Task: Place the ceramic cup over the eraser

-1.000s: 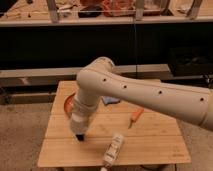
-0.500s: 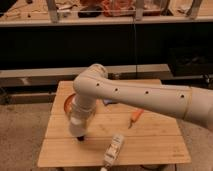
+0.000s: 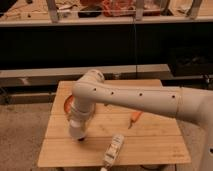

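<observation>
Gripper (image 3: 80,137) down at wood table (image 3: 150,141), lower left of frame.
It is just below orange pan (image 3: 63,106); open or closed, cannot tell. Ceramic cup & eraser: cannot make out.

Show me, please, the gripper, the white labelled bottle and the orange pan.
gripper (image 3: 80,137), camera view: its dark tip, low over the wooden table (image 3: 160,145), front left.
white labelled bottle (image 3: 114,148), camera view: middle of its body.
orange pan (image 3: 62,106), camera view: its exposed left rim.
</observation>
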### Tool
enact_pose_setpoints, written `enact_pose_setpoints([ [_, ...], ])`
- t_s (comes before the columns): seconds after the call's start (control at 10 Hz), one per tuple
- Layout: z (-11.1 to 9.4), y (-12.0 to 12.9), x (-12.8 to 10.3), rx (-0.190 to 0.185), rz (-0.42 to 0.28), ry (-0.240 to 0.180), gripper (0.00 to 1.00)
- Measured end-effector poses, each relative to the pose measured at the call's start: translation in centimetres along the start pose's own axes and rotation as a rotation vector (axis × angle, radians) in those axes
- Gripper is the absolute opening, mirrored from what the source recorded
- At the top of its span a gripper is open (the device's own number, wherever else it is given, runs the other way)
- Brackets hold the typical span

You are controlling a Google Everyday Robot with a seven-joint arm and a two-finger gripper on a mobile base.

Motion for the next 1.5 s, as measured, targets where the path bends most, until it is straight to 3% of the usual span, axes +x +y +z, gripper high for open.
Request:
enact_pose_setpoints([
  [0.6, 1.3, -0.1, 1.1, 0.009, 0.014, 0.001, 0.01],
  [0.8, 1.4, -0.1, 1.2, 0.010, 0.014, 0.001, 0.07],
  [1.3, 1.8, -0.1, 1.9, 0.014, 0.022, 0.002, 0.09],
  [1.5, 1.9, 0.1, 2.1, 0.015, 0.025, 0.001, 0.15],
])
